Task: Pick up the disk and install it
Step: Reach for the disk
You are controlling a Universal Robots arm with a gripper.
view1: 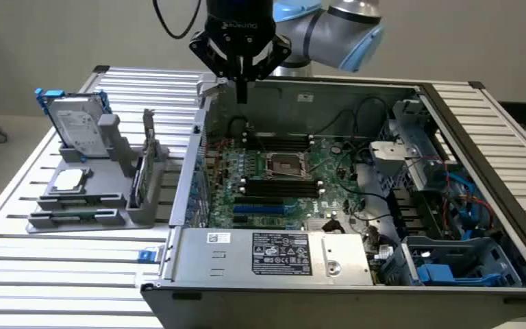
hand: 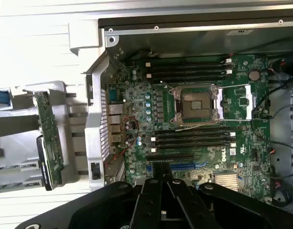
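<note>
**Inspector A:** Gripper status?

**Inspector B:** The gripper (view1: pixel 242 94) hangs above the far wall of the open computer case (view1: pixel 336 96), tips pointing down. The fingers are pressed together with nothing between them.

**Inspector A:** Location of the disk?

**Inspector B:** The disk (view1: pixel 76 127) stands upright in the grey holder (view1: pixel 90 219) on the slatted table (view1: pixel 62 274), at the exterior view's left. It is outside the case and well apart from the gripper. Blue rails frame it and its white label faces the camera.

**Inspector A:** Case interior?

**Inspector B:** The motherboard (view1: pixel 281 181) is exposed, with the processor socket (view1: pixel 290 164) at its middle. Blue plastic fittings (view1: pixel 437 274) sit in the near corner, at the exterior view's right.
</note>
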